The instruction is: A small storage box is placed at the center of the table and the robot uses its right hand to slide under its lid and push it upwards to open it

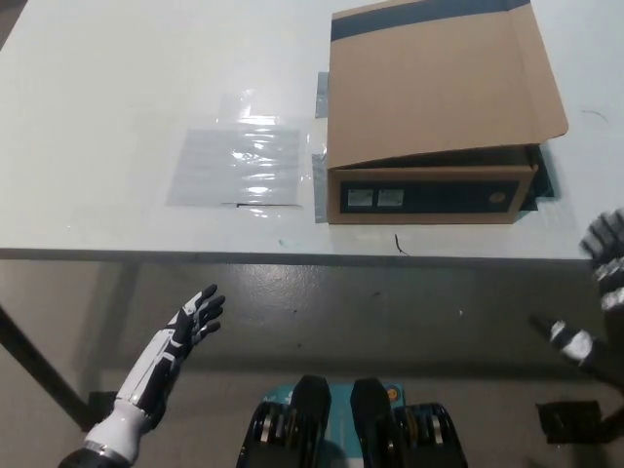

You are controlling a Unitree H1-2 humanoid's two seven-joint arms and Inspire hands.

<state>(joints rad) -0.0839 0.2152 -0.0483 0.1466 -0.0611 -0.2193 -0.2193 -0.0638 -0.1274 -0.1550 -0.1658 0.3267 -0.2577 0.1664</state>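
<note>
One cardboard storage box, brown with a dark front panel, on the white table, right of centre and close to the near edge. One lid, a broad brown flap with a dark band along its far edge, lying down over the box top and overhanging toward the right; a narrow dark gap visible under its front edge. Two small pale labels side by side on the left of the front panel, one round mark near its right end. One clear plastic sheet, flat on the table just left of the box, glossy with reflections. One white left hand, below the table edge at lower left, fingers spread apart and holding nothing, well apart from the box. One black right hand, at the right border beside the table's near edge, partly cut off and blurred; open or closed: cannot tell. No contact between either hand and the box.
</note>
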